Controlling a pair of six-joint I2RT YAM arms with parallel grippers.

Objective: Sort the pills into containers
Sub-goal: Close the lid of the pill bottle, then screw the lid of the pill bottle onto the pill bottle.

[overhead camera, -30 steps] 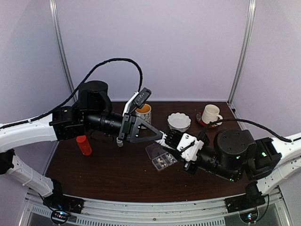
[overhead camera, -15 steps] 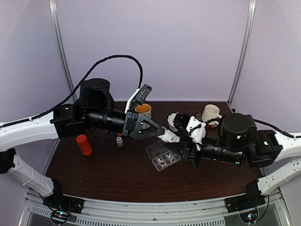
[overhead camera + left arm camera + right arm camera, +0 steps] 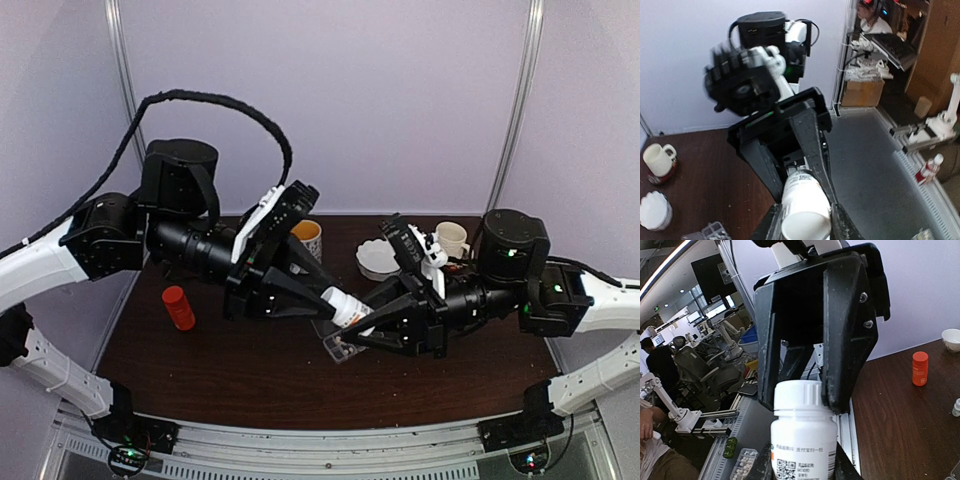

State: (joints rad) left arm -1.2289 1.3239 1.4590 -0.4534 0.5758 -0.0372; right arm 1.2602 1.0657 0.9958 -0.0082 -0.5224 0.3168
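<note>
Top view: the arms meet in the middle, with the left gripper (image 3: 322,296) and right gripper (image 3: 372,326) each clamped on one white bottle (image 3: 345,308). It's held right above the box (image 3: 337,349) (partly hidden, but I can make out some pills).

Left wrist: the left pinches the near end, while the right's black fingers wrap the far part.

Right wrist: the right has the labelled body, and the left squeezes the cap (image 3: 797,396).

My guess is one holds and one twists, so it opens over the box and whatever spills lands there.

Clear pill box (image 3: 336,348), partly hidden.
</note>
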